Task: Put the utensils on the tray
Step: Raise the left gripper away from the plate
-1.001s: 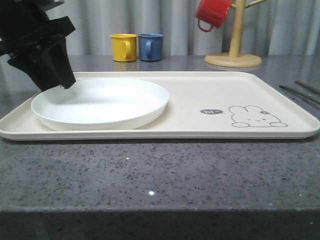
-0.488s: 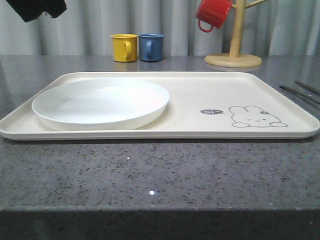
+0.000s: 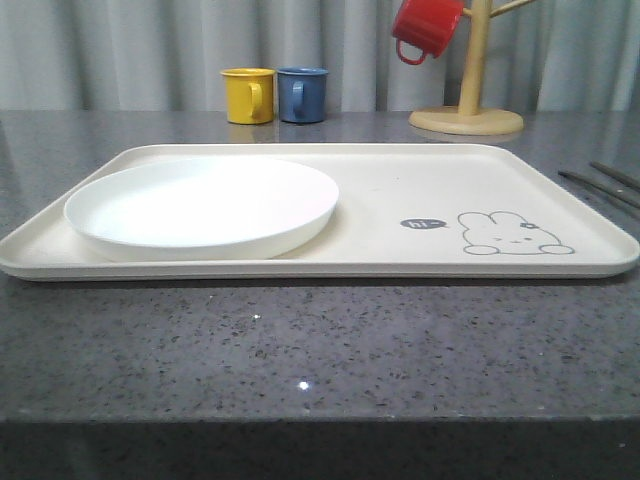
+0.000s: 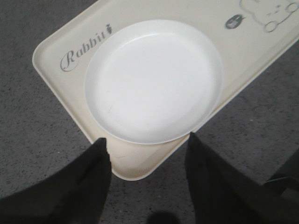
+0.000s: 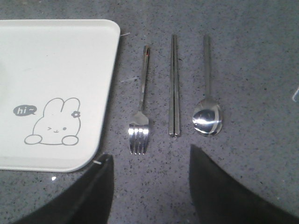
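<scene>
The cream tray (image 3: 400, 180) lies across the table, with the white plate (image 3: 200, 205) resting on its left half. In the left wrist view my left gripper (image 4: 147, 140) hangs open and empty above the tray's corner (image 4: 140, 163), just off the plate's (image 4: 154, 79) edge. The right wrist view looks down on a fork (image 5: 141, 107), a pair of chopsticks (image 5: 174, 86) and a spoon (image 5: 208, 114) lying side by side on the stone beside the tray (image 5: 51, 60). My right gripper (image 5: 149, 156) is open above the bare counter near the fork's tines.
A yellow mug (image 3: 247, 95) and a blue mug (image 3: 302, 94) stand behind the tray. A wooden mug tree (image 3: 470, 70) at the back right carries a red mug (image 3: 426, 28). Chopstick ends (image 3: 600, 182) show at the right table edge.
The left arm, which stood at the plate's far left edge a second ago, has lifted up and left the front view. The plate stays on the tray.
</scene>
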You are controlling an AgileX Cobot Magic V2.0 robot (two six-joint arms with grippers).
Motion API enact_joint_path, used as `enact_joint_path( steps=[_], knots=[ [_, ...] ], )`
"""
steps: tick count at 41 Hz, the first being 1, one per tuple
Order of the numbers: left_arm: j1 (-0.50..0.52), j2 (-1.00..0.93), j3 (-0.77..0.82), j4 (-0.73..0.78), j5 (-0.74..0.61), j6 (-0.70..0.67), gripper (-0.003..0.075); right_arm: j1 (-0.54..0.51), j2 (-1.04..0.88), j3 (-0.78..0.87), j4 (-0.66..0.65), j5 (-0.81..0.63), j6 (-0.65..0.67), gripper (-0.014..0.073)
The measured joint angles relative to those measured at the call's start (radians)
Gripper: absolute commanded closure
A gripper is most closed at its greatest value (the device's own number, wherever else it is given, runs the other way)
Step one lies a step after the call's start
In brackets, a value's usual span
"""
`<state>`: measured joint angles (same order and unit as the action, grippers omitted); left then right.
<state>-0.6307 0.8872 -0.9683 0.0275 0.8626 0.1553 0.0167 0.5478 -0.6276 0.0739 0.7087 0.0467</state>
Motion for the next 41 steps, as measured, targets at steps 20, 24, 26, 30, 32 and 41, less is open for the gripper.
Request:
enact_joint_path(
  steps=[20, 24, 26, 30, 32, 41],
  knots=[
    [-0.011, -0.305, 0.182, -0.022, -0.048, -0.005, 0.0363, 0.000, 0.000, 0.000, 0.000, -0.013, 0.000, 0.0191],
    [-0.011, -0.305, 0.182, -0.022, -0.049, -0.007, 0.0363, 0.000, 0.004, -0.002, 0.000, -0.017, 0.000, 0.0191],
    [-0.011, -0.305, 0.182, -0.022, -0.049, -0.007, 0.0363, 0.000, 0.013, -0.007, 0.000, -0.008, 0.000, 0.0191],
    [-0.011, -0.305, 0.182, -0.022, -0.049, -0.007, 0.0363, 0.000, 0.066, -0.048, 0.000, 0.049, -0.004, 0.0191],
    [-0.011, -0.305, 0.182, -0.022, -0.051, -0.007, 0.0363, 0.000, 0.098, -0.070, 0.000, 0.084, -0.008, 0.0191],
    [-0.011, -0.305, 0.182, -0.022, -0.051, -0.007, 0.0363, 0.035, 0.308, -0.209, 0.000, 0.209, -0.026, 0.0191]
  ],
)
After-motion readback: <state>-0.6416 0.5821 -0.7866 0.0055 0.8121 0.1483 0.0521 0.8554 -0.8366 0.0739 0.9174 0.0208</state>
